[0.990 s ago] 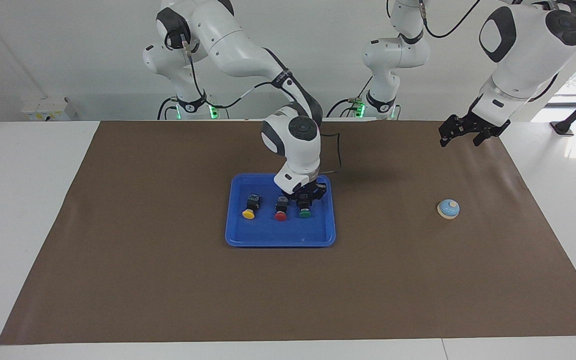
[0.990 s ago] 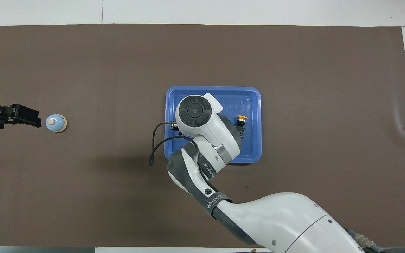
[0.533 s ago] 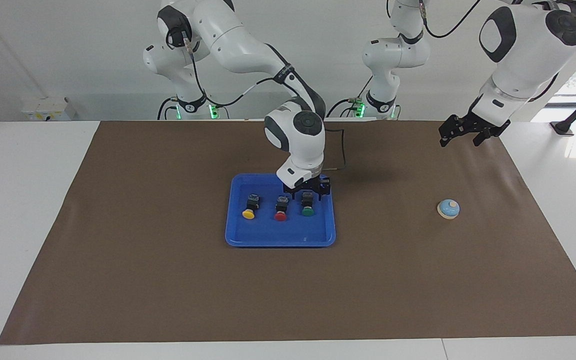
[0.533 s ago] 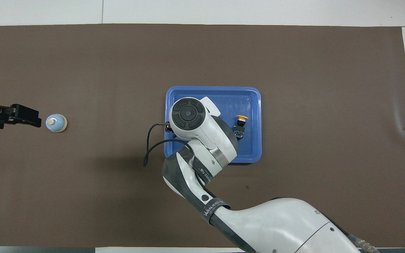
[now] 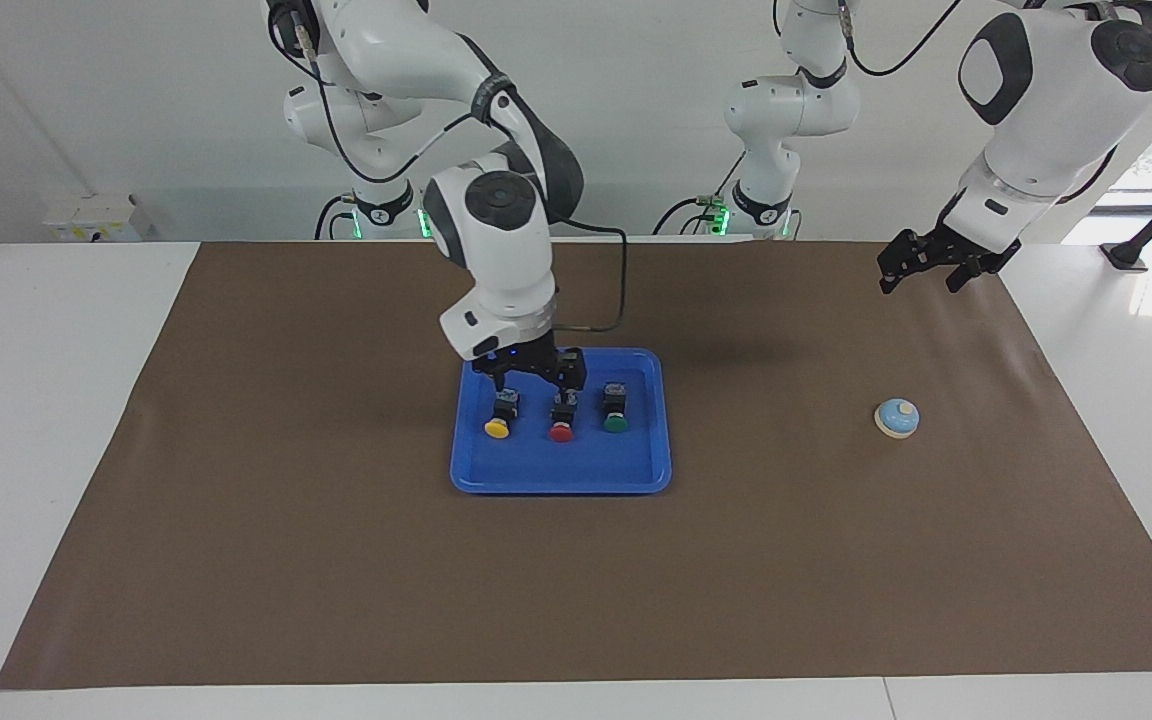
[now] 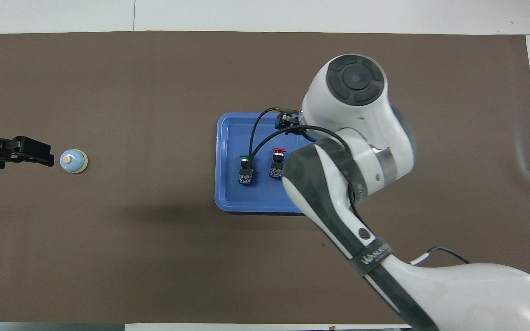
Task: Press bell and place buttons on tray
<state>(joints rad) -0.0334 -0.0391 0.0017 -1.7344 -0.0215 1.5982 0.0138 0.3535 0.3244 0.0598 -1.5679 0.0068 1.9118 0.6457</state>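
surface: white table (image 5: pixel 56 400) | cover: brown mat (image 5: pixel 336 580) across frame centre | on mat: blue tray (image 5: pixel 561 480) centre; bell (image 5: pixel 897 418) right of centre

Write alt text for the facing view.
Yellow, red and green buttons lie in a row on a blue tray; the right end effector hangs open over them. The left end effector waits raised, open, and a bell stands apart.
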